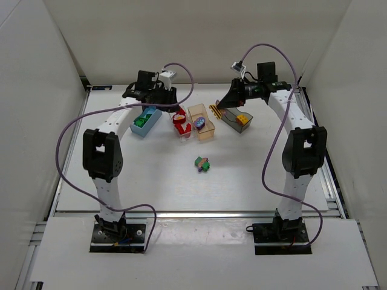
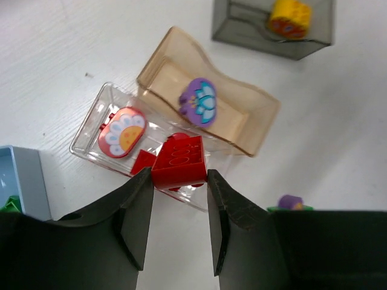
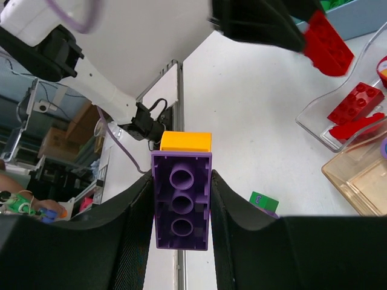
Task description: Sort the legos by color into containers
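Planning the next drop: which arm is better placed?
Left: the left gripper holds a red brick over the clear bin of red pieces; the right gripper holds its purple brick away from the peach bin.

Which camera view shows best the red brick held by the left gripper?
The left wrist view: the red brick sits centred, studs visible, pinched by the left gripper above the clear bin. The right wrist view shows it small, near the top right edge. In the top external view it cannot be told from other red pieces.
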You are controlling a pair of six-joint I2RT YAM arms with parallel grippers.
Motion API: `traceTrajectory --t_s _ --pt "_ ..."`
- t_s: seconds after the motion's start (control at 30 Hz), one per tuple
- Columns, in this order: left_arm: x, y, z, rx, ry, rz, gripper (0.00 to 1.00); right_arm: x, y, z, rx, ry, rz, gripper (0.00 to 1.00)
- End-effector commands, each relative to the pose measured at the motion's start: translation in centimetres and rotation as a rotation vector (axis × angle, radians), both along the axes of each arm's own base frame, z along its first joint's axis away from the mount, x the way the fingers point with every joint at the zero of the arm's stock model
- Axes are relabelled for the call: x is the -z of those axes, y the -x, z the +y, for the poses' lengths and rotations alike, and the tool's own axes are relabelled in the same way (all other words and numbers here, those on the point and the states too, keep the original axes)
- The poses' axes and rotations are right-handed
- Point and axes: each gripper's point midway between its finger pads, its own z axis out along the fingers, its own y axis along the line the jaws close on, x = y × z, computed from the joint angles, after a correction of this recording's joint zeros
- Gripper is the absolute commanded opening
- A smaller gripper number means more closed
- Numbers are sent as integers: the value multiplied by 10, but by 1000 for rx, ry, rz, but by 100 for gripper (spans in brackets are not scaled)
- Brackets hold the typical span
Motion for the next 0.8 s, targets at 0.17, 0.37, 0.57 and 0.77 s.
traceTrajectory --t_s 0.17,0.37,0.57,0.77 --pt "44 -24 19 -115 -146 57 13 -24 8 -13 35 1 -88 0" --pt "51 -23 14 -81 -139 79 47 -20 6 -15 43 7 -83 0" --pt "4 -6 -11 73 120 76 84 -12 3 -14 33 2 -59 0" --pt "-65 38 -25 299 374 102 85 -11 3 -6 2 -16 -42 0"
